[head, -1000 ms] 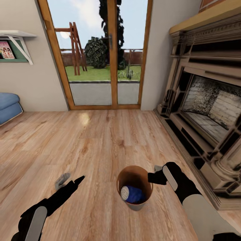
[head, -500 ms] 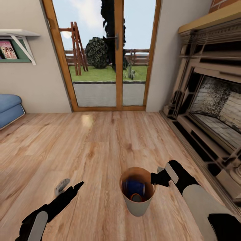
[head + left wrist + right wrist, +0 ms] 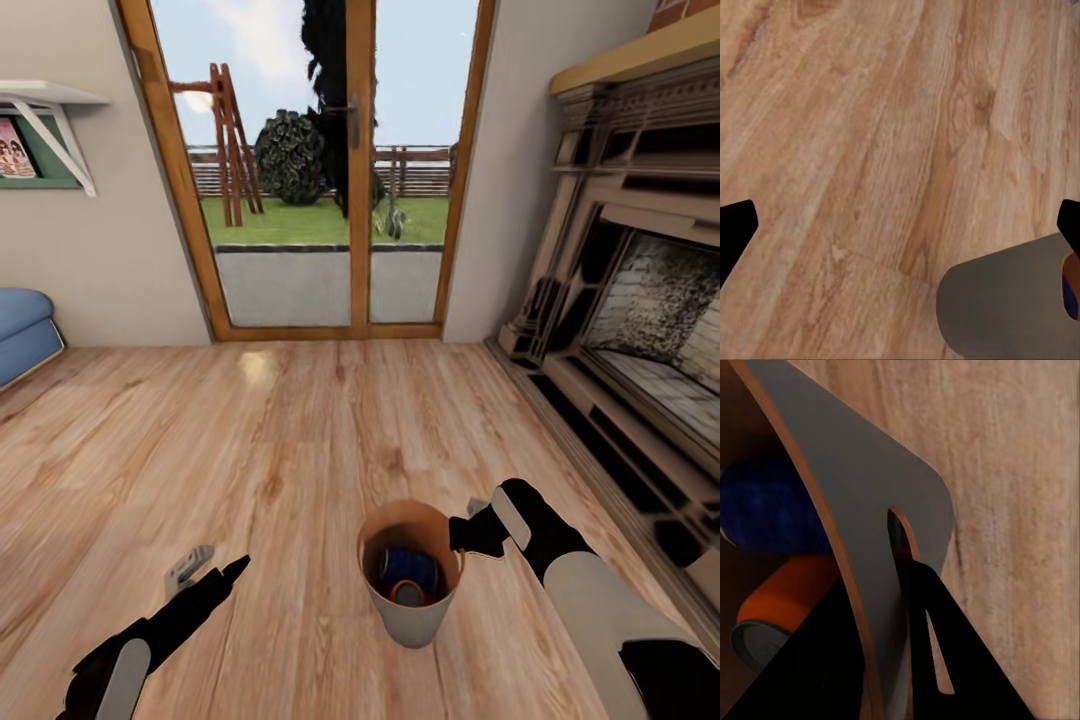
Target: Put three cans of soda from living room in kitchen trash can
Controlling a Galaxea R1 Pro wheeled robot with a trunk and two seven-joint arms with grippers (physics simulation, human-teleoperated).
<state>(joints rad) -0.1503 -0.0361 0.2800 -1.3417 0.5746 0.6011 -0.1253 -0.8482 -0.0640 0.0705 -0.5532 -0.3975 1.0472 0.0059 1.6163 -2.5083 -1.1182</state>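
So the robot's in the living room, facing the glass patio doors with the brick fireplace off to its right and a corner of the blue sofa at the far left. The right end effector is clamped on the rim of the tash can, one finger inside the wall and one outside, which the right wrist view shows pretty clearly. The bin hangs upright from that grip, a bit above the wood floor as far as I can tell. Inside it I can see a dark blue can and an orange can lying under it; can't tell if a third one is buried in there, the view's too tight. The left end effector is just hanging out to the side, fingers apart, nothing in it, well apart from the bin. My read: this is the carry stage, cans loaded, bin being hauled to the kitchen. Next move needs the base to turn away from the doors and roll out while the right arm keeps the bin level, since a rim pinch like that looks easy to swing or slip.
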